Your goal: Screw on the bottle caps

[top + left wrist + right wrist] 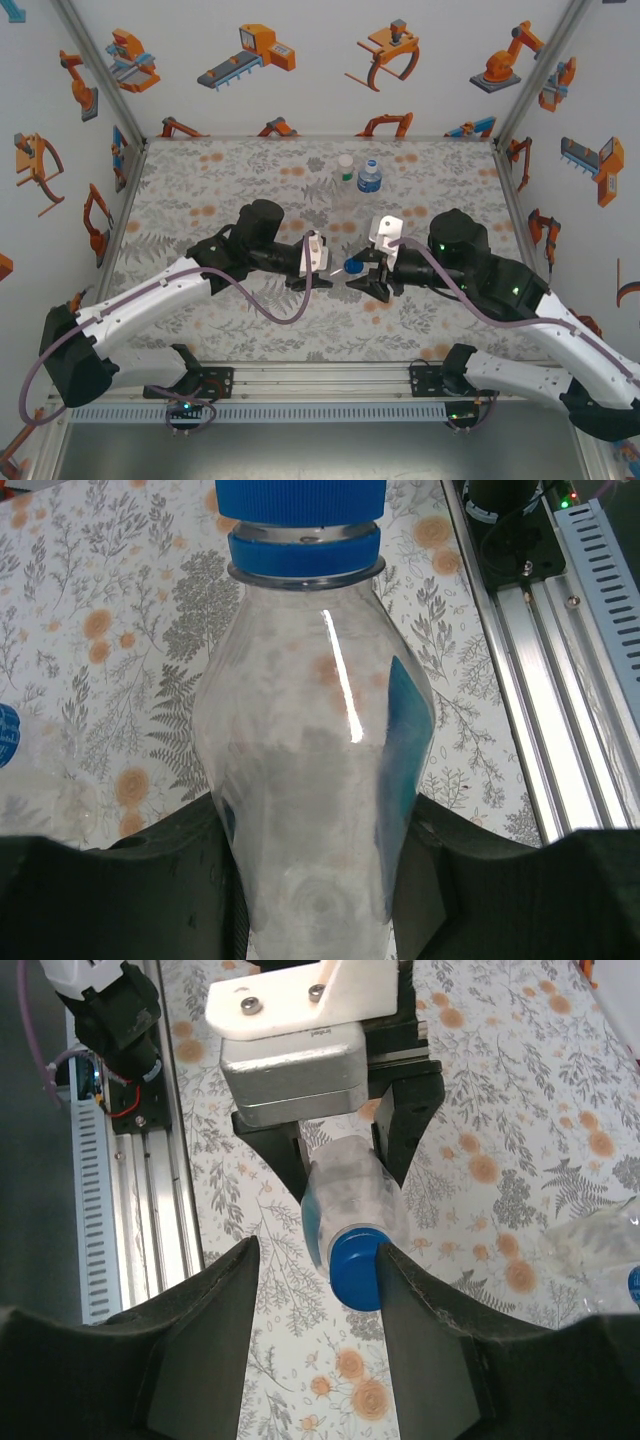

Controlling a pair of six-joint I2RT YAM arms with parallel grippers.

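Note:
A clear plastic bottle [336, 265] is held cap up in the air between my two grippers. My left gripper [326, 263] is shut on its body [315, 780], and a blue label strip [405, 740] shows on its side. A blue cap [300, 500] sits on its neck. The cap [358, 1268] lies between the fingers of my right gripper [318, 1255], which is open: one finger [420, 1310] touches the cap, the other stands well apart. In the top view the right gripper [360, 269] meets the cap [353, 266] at mid-table.
Two more bottles stand at the back: one with a pale cap [345, 167], one with a blue cap and blue label [370, 177]. Part of a clear bottle [600, 1240] shows at the right edge of the right wrist view. An aluminium rail [320, 385] runs along the near edge.

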